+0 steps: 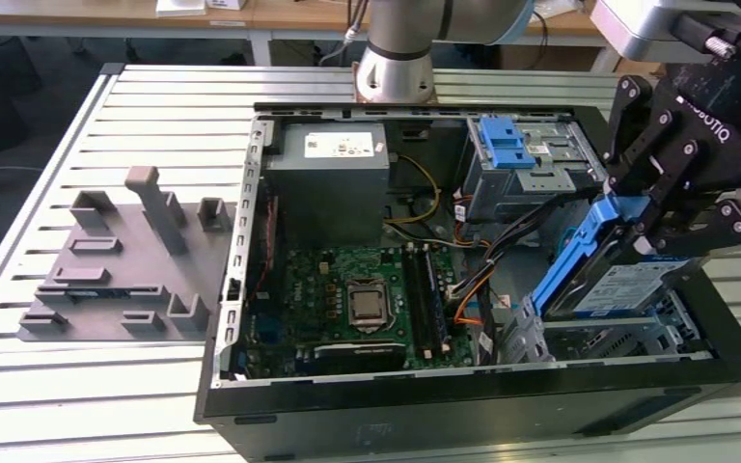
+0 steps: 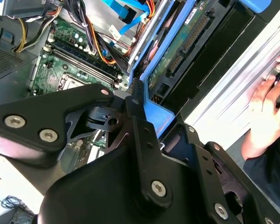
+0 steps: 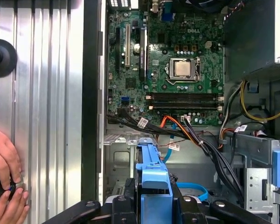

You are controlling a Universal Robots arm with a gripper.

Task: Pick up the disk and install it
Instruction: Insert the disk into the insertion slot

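In the exterior view my gripper [image 1: 660, 236] is shut on the disk [image 1: 609, 280], a silver drive with a blue-and-white label and blue rails. The disk hangs tilted, its lower end over the metal drive bay [image 1: 602, 340] in the front corner of the open computer case [image 1: 474, 395], at the exterior view's right. The second wrist view has the disk's underside [image 2: 177, 46] with its connector, clamped between the black fingers [image 2: 139, 116]. In the first wrist view the blue rail [image 3: 151, 170] rises from the gripper [image 3: 154, 203] above the bay floor [image 3: 123, 158].
Inside the case lie the motherboard [image 1: 358, 299], a grey power supply [image 1: 332, 164], a cage with a blue latch [image 1: 512, 154] and loose cables [image 3: 196, 135]. A grey fixture [image 1: 126, 260] stands on the slatted table. A person's hand [image 3: 4, 163] rests beside the case.
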